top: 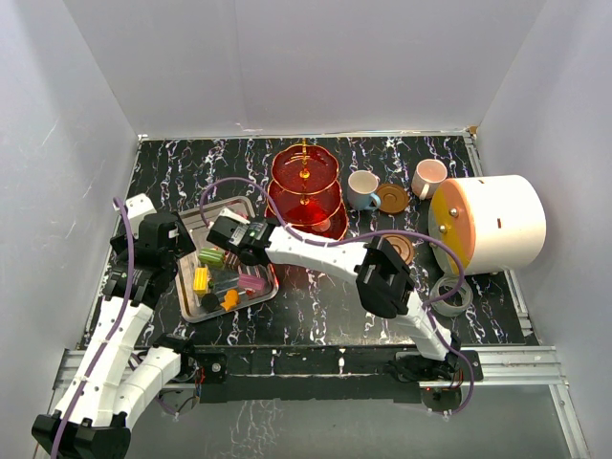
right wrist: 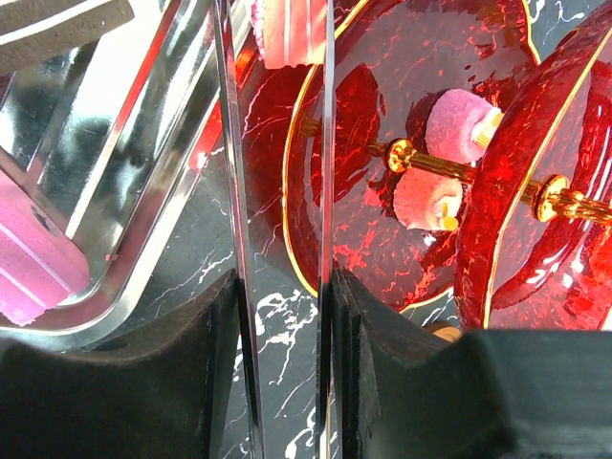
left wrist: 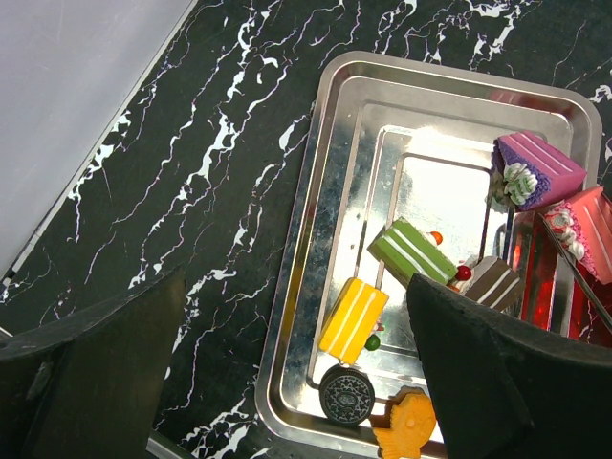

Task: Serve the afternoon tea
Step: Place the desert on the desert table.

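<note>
Looking down, we see the left pincer point(top: 178, 245) hanging over the left rim of the rectangular silver metal tray point(left wrist: 296, 258), its fingers spread wide and holding nothing. The right pincer point(right wrist: 282, 287) is clenched on thin silver metal tongs point(right wrist: 239, 191), one black finger pressing on each blade. It reaches over the tray's far-right corner, just beside the translucent red three-tier stand with a gold rod point(top: 304, 172). We cannot tell whether the tongs touch any sweet.

The small colourful block sweets lie in the tray on the black marbled tabletop point(top: 316, 306): a green block point(left wrist: 411, 251), a yellow block point(left wrist: 352, 320), a brown block point(left wrist: 492, 284), a purple wedge point(left wrist: 535, 170) and a pink wedge point(left wrist: 583, 220). A round black biscuit point(left wrist: 346, 394) and an orange fish shape point(left wrist: 406, 426) sit at the tray's near end. A pale pink sweet point(right wrist: 449, 124) shows by the stand's rod.

Right of the stand, the blue cup point(top: 361, 188) stands just beside a round brown saucer point(top: 392, 199). The pink cup point(top: 427, 177) stands further right, near the big white cylinder with an orange face point(top: 497, 225). A second brown saucer point(top: 402, 251) lies nearer, partly hidden by the right arm.
</note>
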Controlling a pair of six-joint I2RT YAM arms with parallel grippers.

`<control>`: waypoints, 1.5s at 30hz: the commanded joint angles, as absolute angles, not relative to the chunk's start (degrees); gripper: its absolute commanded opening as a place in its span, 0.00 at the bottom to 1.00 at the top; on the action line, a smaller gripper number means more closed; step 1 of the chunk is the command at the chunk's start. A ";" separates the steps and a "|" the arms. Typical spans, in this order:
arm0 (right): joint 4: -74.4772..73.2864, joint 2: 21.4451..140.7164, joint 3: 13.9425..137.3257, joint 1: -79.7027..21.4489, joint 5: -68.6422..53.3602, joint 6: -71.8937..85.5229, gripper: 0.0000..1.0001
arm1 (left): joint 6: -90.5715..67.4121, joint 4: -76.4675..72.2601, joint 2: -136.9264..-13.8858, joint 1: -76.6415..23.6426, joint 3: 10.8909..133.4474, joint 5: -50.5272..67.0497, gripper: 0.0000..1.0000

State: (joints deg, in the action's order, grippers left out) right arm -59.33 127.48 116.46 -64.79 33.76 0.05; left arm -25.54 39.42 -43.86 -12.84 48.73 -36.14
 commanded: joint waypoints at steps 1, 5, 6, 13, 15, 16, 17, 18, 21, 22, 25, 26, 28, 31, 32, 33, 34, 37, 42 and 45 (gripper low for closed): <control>-56.52 123.09 120.77 -64.52 36.48 1.04 0.32 | -24.96 39.05 -43.86 -12.52 48.49 -36.52 0.99; -55.55 119.96 121.52 -64.51 34.96 3.19 0.27 | -25.05 39.14 -43.69 -12.51 48.43 -36.80 0.99; -55.47 119.18 121.63 -64.53 34.43 4.19 0.28 | -25.05 39.16 -43.68 -12.56 48.43 -36.84 0.99; -55.92 111.75 116.10 -64.41 24.51 15.32 0.27 | -25.12 39.25 -43.60 -12.52 48.46 -36.95 0.99; -54.29 108.56 112.14 -64.28 20.93 19.56 0.27 | -25.06 39.10 -43.54 -12.50 48.46 -36.66 0.99; -53.48 106.89 110.20 -64.23 18.95 21.27 0.28 | -24.92 38.97 -43.59 -12.50 48.38 -36.59 0.99; -52.31 104.95 108.15 -64.08 17.29 23.20 0.28 | -24.83 38.95 -43.59 -12.48 48.34 -36.46 0.99; -51.11 103.02 105.70 -63.97 15.89 25.30 0.28 | -24.87 38.94 -43.62 -12.49 48.34 -36.38 0.99; -46.26 95.01 97.30 -62.91 10.36 31.92 0.28 | -24.79 38.91 -43.66 -12.49 48.40 -36.22 0.99; -44.56 92.55 94.21 -62.14 8.75 34.60 0.28 | -24.79 38.93 -43.55 -12.49 48.35 -36.21 0.99; -38.60 84.33 81.85 -59.64 3.98 42.27 0.29 | -24.71 38.71 -43.51 -12.49 48.34 -35.85 0.99; -36.85 81.55 77.86 -58.47 2.23 44.54 0.29 | -24.59 38.61 -43.57 -12.55 48.33 -35.77 0.99; -33.23 76.57 70.53 -55.83 -0.98 49.20 0.29 | -24.46 38.55 -43.72 -12.49 48.28 -35.48 0.99; -28.65 70.90 61.63 -52.22 -4.02 54.19 0.29 | -24.35 38.43 -43.94 -12.56 48.29 -35.04 0.99; -28.01 69.65 59.72 -51.14 -4.41 55.50 0.29 | -24.24 38.40 -43.99 -12.55 48.30 -34.88 0.99; -27.57 68.57 58.34 -50.13 -4.62 55.96 0.29 | -24.19 38.33 -44.09 -12.51 48.34 -34.82 0.99; -27.06 67.69 57.25 -49.28 -4.64 56.18 0.30 | -24.22 38.37 -44.26 -12.48 48.33 -34.79 0.99; -25.23 66.66 55.01 -46.88 -5.87 56.72 0.30 | -24.17 38.39 -44.38 -12.57 48.31 -34.63 0.99; -23.58 68.06 54.48 -45.64 -5.97 56.96 0.31 | -24.32 38.49 -44.34 -12.51 48.36 -34.67 0.99; -20.12 69.13 53.44 -45.00 -5.53 58.02 0.31 | -24.31 38.42 -44.37 -12.48 48.33 -34.62 0.99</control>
